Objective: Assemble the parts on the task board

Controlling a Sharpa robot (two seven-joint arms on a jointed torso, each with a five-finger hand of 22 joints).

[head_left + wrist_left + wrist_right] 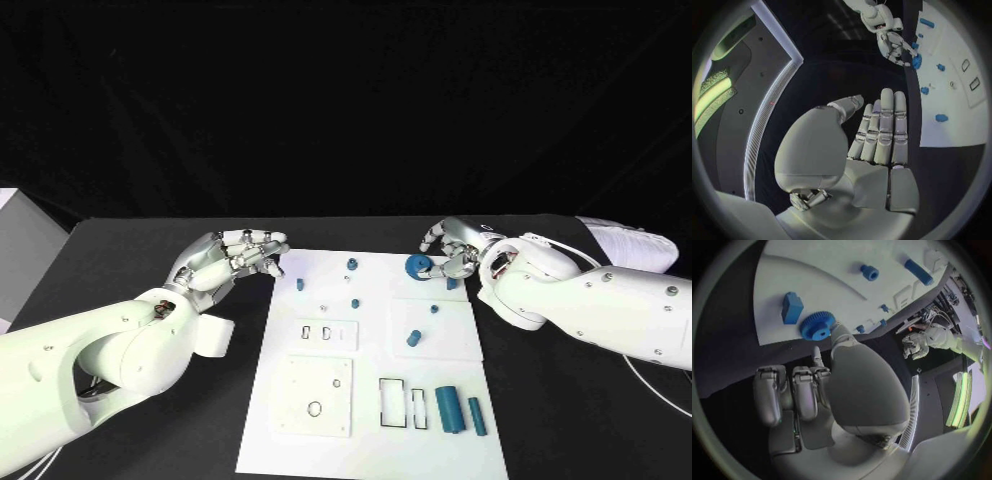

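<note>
Right robot hand [459,255] sits over the far right part of the board [289,440], at the blue gear [420,265]. In the right wrist view the gear [817,326] is against the tip of the thumb, with a finger alongside it; it is not pinched yet, though whether it is lifted off the board or standing on it cannot be told. Just beside the gear lies a small blue block [791,307].

Left robot hand [231,258] is over the black worktop [116,260], just off the board's far left corner. Its fingers [886,125] lie straight and together, the palm bare; it holds nothing.

Other parts on the board: a peg [352,264] at the far edge, small pegs [300,284] on the left, a short piece [414,338] mid-right, and two cylinders [449,408] lying at the near right beside empty rectangular slots [392,403].

Judged step: the gear is about to be gripped at the far right. Few parts look seated, so the task seems early.

Next move likely calls for gripping the gear, keeping it level, lining its bore up with its post, and pressing straight down. A thin pinch could let the gear tilt or slip. The left hand is free to steady the board.
</note>
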